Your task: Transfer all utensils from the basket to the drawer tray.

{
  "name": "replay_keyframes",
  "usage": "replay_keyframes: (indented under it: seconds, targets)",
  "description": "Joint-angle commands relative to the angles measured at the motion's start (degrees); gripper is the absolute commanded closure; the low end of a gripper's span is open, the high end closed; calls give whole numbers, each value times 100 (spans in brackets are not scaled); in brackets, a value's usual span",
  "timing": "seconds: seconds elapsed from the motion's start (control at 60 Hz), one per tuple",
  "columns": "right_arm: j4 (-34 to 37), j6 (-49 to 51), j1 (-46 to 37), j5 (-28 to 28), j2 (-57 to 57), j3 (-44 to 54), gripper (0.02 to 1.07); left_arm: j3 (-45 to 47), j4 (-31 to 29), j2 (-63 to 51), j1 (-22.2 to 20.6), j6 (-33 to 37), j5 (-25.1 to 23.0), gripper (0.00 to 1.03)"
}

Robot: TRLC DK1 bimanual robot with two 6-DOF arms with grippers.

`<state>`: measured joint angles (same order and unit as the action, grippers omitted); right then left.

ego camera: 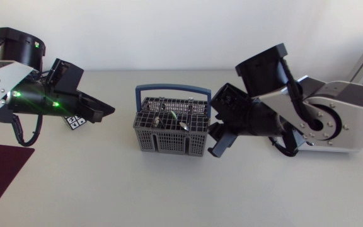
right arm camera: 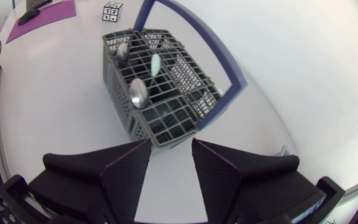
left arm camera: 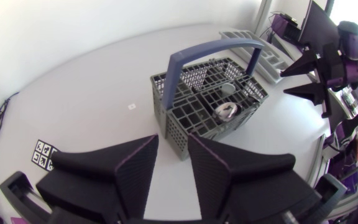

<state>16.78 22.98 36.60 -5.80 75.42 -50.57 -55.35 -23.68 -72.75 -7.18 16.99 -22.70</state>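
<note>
Two claws, the left claw (ego camera: 99,112) and the right claw (ego camera: 219,142), are seen from the head view flanking the basket (ego camera: 171,125) on the desk (ego camera: 169,195); both are shown spread and empty in the left, then right wrist view, where a spoon (right arm camera: 137,92) is best pinched from above.

Grey mesh basket (ego camera: 169,142) w/ blue handle, upright, mid-table; spoons (right arm camera: 138,92) standing inside, bowls up.

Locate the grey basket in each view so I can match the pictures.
Head view: basket in the middle of the table.
Left wrist view: basket just ahead of the left jaws.
Right wrist view: basket just ahead of the right jaws.
Shared landmark: its blue handle, seen in all three.
</note>
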Motion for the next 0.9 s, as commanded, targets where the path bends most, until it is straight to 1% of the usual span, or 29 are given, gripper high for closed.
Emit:
replay_keyframes:
  seconds: [0.0,0.117,0.167,0.3,0.45,0.617,0.883]
  targets:
    - [230,-294,357,-132,43,-120,55,227,-58,138,-108,102,-94,66]
    - [423,-470,603,-281,316,-419,55,438,-58,305,-205,146,-130,65]
    - [476,-593,682,-351,421,-516,55,534,-49,376,-205,217,-226,65]
    - [757,-611,884,-580,711,-867,55,692,-31,428,-117,392,-349,65]
    - [1012,-690,1077,-879,1089,-1359,55,763,-31,455,32,515,-604,65]
    - [1355,-769,1315,-1169,1599,-1957,55,912,-31,595,32,691,-727,65]
    - [1618,-971,1446,-1503,2416,-2625,55,1176,-22,771,32,902,-798,65]
